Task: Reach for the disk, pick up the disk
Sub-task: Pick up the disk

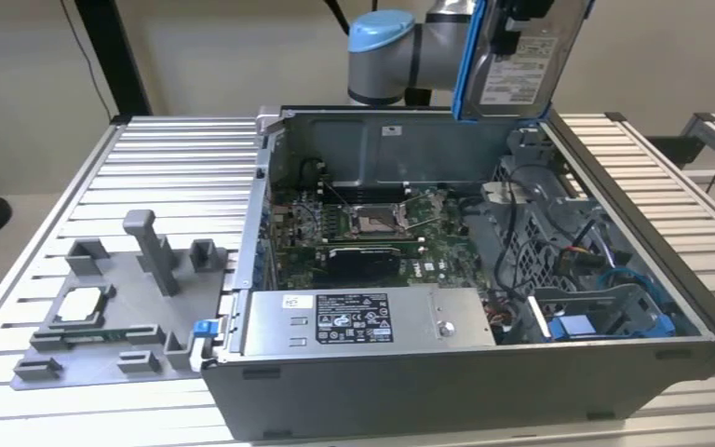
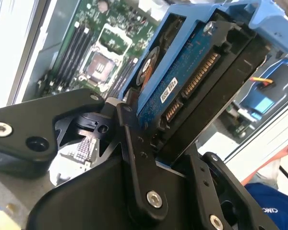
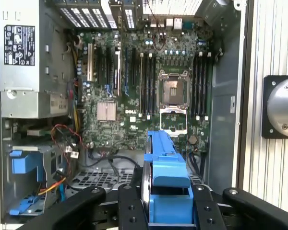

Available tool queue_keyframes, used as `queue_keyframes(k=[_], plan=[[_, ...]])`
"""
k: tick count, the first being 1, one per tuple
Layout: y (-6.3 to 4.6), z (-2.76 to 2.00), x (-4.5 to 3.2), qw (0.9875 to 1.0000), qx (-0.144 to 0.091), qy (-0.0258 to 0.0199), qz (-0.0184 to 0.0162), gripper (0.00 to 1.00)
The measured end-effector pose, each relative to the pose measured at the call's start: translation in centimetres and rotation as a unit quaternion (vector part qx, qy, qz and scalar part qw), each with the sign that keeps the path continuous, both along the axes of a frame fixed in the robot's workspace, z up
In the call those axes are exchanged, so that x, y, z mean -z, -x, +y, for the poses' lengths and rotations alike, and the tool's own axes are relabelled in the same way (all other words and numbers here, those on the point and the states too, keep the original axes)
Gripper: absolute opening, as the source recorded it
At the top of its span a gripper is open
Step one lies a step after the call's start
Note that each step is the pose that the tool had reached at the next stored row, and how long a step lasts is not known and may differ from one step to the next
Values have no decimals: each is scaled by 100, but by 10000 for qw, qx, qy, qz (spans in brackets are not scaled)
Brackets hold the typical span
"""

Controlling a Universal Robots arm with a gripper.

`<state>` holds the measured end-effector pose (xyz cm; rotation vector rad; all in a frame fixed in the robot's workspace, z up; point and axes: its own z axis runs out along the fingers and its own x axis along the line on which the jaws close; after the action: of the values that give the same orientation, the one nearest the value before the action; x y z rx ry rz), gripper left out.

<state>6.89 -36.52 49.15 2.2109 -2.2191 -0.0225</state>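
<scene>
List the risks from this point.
1. The hand grips the disk near one end only, so the disk may tilt or slip.
2. The disk hangs above the open case; a drop would likely hit the motherboard.
3. Loose cables lie in the case and might snag.

Exterior view overlooks the open case (image 1: pixel 482 372); wrist views look down inside it

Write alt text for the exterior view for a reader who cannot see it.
The gripper holds the disk, blue-railed with a white label, lifted above the back wall of an open computer case on a slatted metal table. A grey fixture tray sits at the exterior view's left.
</scene>
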Motion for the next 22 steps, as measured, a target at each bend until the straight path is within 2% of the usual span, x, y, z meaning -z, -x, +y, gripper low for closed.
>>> queue_keyframes(k=[6, 17, 19, 22], plan=[[-256, 2, 0, 10000, 0, 0, 0, 0], [-269, -5, -1, 10000, 0, 0, 0, 0], [-270, -28, 0, 10000, 0, 0, 0, 0], [-269, -101, 0, 10000, 0, 0, 0, 0]])
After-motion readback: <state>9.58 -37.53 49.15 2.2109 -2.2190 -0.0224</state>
